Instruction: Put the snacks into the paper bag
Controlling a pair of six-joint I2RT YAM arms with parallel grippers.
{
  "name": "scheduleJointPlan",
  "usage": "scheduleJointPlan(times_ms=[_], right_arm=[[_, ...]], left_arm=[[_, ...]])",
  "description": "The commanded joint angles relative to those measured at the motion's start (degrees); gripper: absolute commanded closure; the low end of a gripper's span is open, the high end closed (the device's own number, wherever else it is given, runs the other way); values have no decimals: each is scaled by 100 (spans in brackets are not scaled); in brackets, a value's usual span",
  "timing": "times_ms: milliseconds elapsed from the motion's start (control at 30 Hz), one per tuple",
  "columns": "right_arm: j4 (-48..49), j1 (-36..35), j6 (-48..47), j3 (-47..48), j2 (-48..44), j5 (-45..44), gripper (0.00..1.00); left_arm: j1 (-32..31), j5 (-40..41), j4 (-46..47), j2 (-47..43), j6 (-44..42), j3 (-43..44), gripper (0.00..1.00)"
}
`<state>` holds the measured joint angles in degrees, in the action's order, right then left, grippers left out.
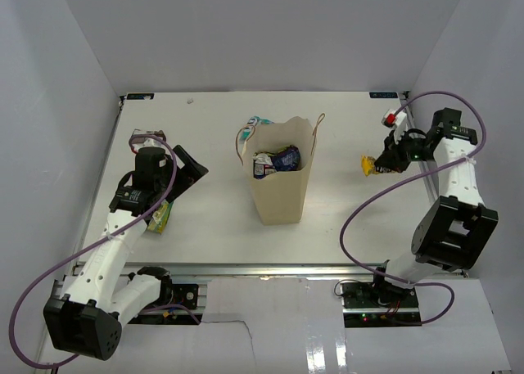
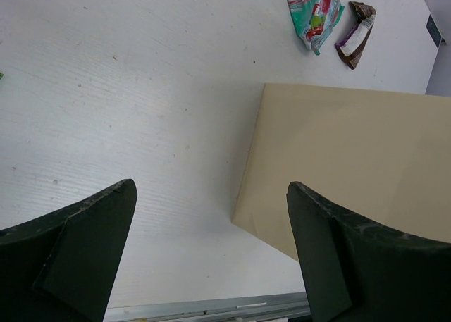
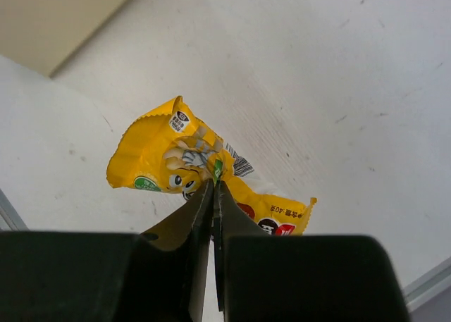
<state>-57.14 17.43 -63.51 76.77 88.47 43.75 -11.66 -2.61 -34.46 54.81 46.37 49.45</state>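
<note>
The tan paper bag (image 1: 278,190) stands upright mid-table with a purple-black chip bag (image 1: 286,156) inside. My right gripper (image 1: 383,163) is shut on the yellow candy packet (image 1: 368,164), to the right of the bag; in the right wrist view the closed fingertips (image 3: 213,189) pinch the packet (image 3: 169,160) well above the table. My left gripper (image 1: 187,174) is open and empty, left of the bag; its wrist view shows the bag's side (image 2: 352,160), a teal-white packet (image 2: 313,8) and a small brown bar (image 2: 356,32) beyond. A green-yellow pouch (image 1: 161,218) lies under my left arm. A pink packet (image 1: 147,135) lies at the far left.
The teal-white packet (image 1: 254,125) lies just behind the bag. White walls close off the table on three sides. A metal rail (image 1: 270,269) runs along the near edge.
</note>
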Motion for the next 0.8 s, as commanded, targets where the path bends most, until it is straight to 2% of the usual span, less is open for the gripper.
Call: scheduleJointPlan(times_ms=[0,100,200,333,400,567,667,767], right_arm=[[-78,-3,505,486,-294,1099,92],[-43,-38,1031,1021,-478,1671,92],[518,-283,1927,1496,-734,1927,92],[2062,-977,3193,2006,-1033,1630,92],[2408,-1511,3649,2323,-990,1471,92],[2622,-2759,3618,3385,-560,952,92],[2419,-3532,3056,3677,-340,469,92],[2191,-4219,2432,3539,-225,-189,92]], left_arm=[[50,6,-52,-110,-32,170,2],[41,50,-87,-180,-14,153,2],[41,103,-105,-216,-23,179,2],[50,164,-131,-172,-84,284,2],[50,156,-140,-137,-110,354,2],[59,156,-184,-163,-84,390,2],[50,173,-228,-259,-32,364,2],[50,356,-333,-347,30,381,2]])
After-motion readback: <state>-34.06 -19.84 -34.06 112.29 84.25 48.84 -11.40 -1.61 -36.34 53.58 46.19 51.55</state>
